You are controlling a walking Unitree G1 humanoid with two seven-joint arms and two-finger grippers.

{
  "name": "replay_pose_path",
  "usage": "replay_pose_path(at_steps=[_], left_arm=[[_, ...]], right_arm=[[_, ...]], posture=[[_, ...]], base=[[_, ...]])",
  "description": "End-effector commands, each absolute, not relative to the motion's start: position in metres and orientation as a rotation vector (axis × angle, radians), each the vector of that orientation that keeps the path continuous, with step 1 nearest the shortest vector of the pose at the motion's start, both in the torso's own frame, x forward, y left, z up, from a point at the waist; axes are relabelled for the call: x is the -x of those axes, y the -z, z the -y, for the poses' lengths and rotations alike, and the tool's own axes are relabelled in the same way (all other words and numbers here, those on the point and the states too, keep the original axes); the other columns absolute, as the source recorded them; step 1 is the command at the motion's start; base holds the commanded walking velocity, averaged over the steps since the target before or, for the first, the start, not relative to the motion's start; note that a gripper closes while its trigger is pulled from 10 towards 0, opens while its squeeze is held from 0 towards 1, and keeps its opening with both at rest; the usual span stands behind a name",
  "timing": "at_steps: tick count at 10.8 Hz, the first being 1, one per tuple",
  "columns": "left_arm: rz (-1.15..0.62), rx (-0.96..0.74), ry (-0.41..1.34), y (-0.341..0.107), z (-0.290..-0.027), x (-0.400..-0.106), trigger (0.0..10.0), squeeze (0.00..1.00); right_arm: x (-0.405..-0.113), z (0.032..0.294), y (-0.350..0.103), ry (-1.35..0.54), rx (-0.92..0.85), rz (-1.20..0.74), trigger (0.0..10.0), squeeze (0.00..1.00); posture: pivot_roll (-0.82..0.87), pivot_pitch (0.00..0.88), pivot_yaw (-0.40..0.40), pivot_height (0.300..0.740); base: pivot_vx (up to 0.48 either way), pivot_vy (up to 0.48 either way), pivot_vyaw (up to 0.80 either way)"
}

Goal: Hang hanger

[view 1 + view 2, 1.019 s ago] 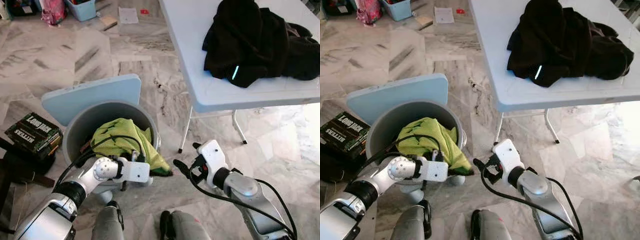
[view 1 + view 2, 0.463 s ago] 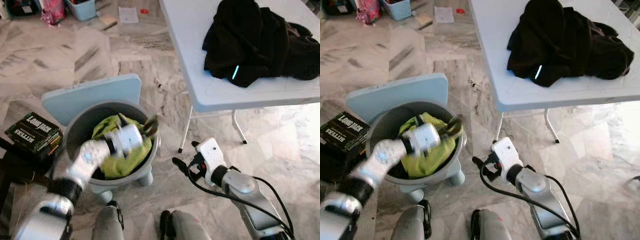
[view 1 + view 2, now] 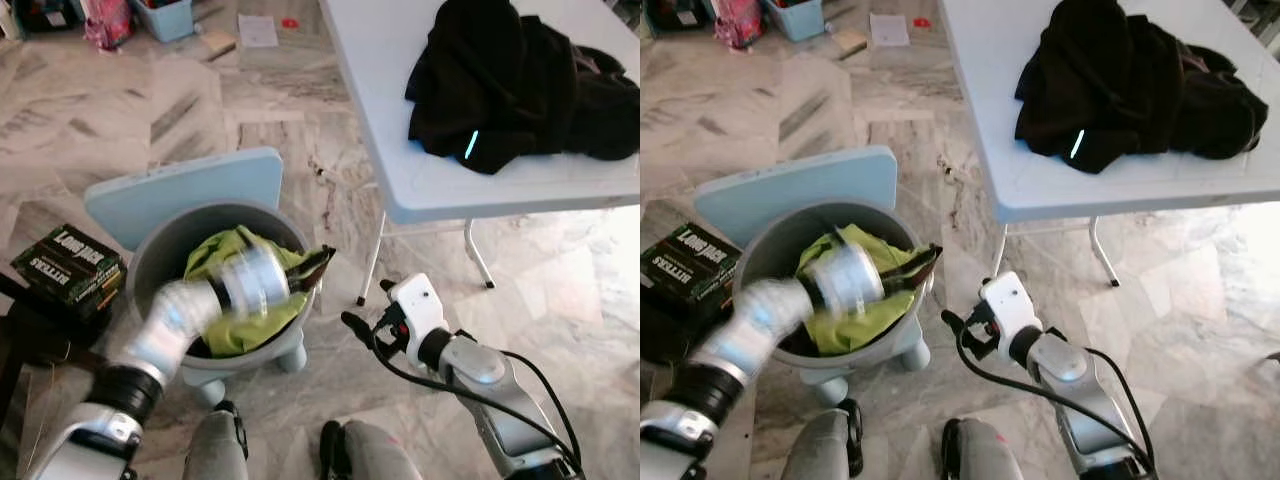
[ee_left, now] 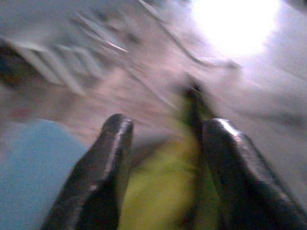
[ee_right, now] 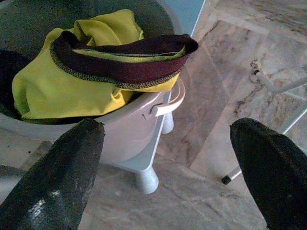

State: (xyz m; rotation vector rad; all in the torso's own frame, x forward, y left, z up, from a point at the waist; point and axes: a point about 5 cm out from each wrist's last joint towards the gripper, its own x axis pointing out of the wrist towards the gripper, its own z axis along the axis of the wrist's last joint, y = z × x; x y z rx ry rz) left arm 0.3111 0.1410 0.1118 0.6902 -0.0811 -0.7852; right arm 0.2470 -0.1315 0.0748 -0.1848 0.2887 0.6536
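Note:
A grey basket (image 3: 150, 250) stands on a small pale blue chair just ahead on my left, with a yellow-green garment (image 3: 215, 260) that has a dark maroon band (image 5: 120, 67) lying in it. My left gripper (image 3: 312, 268) is blurred over the basket's right rim, and in the left wrist view the yellow-green cloth (image 4: 158, 187) sits between its fingers. My right gripper (image 3: 362, 328) hangs open low over the floor to the right of the basket, pointing at it, with nothing held. In the right wrist view the band reaches over the basket's handle (image 5: 168, 103).
A white folding table (image 3: 400, 120) with a heap of black clothes (image 3: 510, 80) stands at the right; its leg (image 3: 372, 265) comes down close to the basket. The pale blue chair's backrest stands behind the basket. A black box (image 3: 68, 265) lies at the left.
My left arm has swung up from below the basket's front to over its right rim. The cloth that hung over the rim now lies in the basket. The right gripper has barely moved.

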Motion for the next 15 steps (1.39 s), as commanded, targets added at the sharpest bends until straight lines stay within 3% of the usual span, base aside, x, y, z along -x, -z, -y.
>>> replay_pose_path(at_steps=[1, 3, 5, 7, 10, 11, 12, 14, 15], left_arm=[[0.060, -0.651, 0.720, -0.107, -0.155, -0.303, 10.0, 1.00], [-0.089, -0.542, 0.565, -0.080, -0.196, -0.270, 10.0, 1.00], [-0.176, -0.373, 0.458, -0.068, -0.213, -0.243, 10.0, 1.00], [-0.256, -0.322, 0.401, -0.053, -0.228, -0.225, 10.0, 1.00], [-0.363, -0.266, 0.458, -0.038, -0.235, -0.240, 10.0, 1.00], [-0.372, -0.279, 0.481, -0.037, -0.232, -0.250, 10.0, 0.65], [-0.365, -0.275, 0.494, -0.038, -0.230, -0.260, 10.0, 0.00], [-0.381, -0.230, 0.578, -0.035, -0.219, -0.272, 10.0, 0.00], [-0.377, -0.213, 0.600, -0.035, -0.212, -0.277, 8.8, 0.00]], right_arm=[[-0.244, 0.137, -0.070, -0.633, 0.194, -0.307, 10.0, 0.00], [-0.245, 0.135, -0.067, -0.640, 0.194, -0.314, 10.0, 0.00], [-0.247, 0.138, -0.065, -0.631, 0.207, -0.329, 10.0, 0.00], [-0.247, 0.139, -0.064, -0.631, 0.214, -0.334, 10.0, 0.00], [-0.245, 0.143, -0.067, -0.627, 0.229, -0.336, 10.0, 0.00], [-0.243, 0.149, -0.068, -0.618, 0.241, -0.341, 10.0, 0.00], [-0.240, 0.153, -0.069, -0.613, 0.250, -0.346, 10.0, 0.00], [-0.235, 0.162, -0.071, -0.605, 0.269, -0.354, 10.0, 0.00], [-0.234, 0.164, -0.073, -0.604, 0.277, -0.357, 10.0, 0.00]], posture=[[-0.07, 0.186, -0.075, 0.740], [-0.03, 0.194, -0.080, 0.740], [-0.03, 0.196, -0.086, 0.740], [-0.02, 0.198, -0.098, 0.740], [-0.07, 0.204, -0.107, 0.740], [-0.09, 0.207, -0.111, 0.740], [-0.11, 0.212, -0.116, 0.740], [-0.15, 0.219, -0.126, 0.740], [-0.17, 0.221, -0.132, 0.740]], base=[[0.000, 0.000, 0.00], [0.000, 0.000, 0.00], [0.000, 0.000, 0.00], [0.000, 0.000, 0.00], [0.000, 0.000, 0.00], [0.000, 0.000, 0.00], [0.000, 0.000, 0.00], [0.000, 0.000, 0.00], [0.000, 0.000, 0.00]])
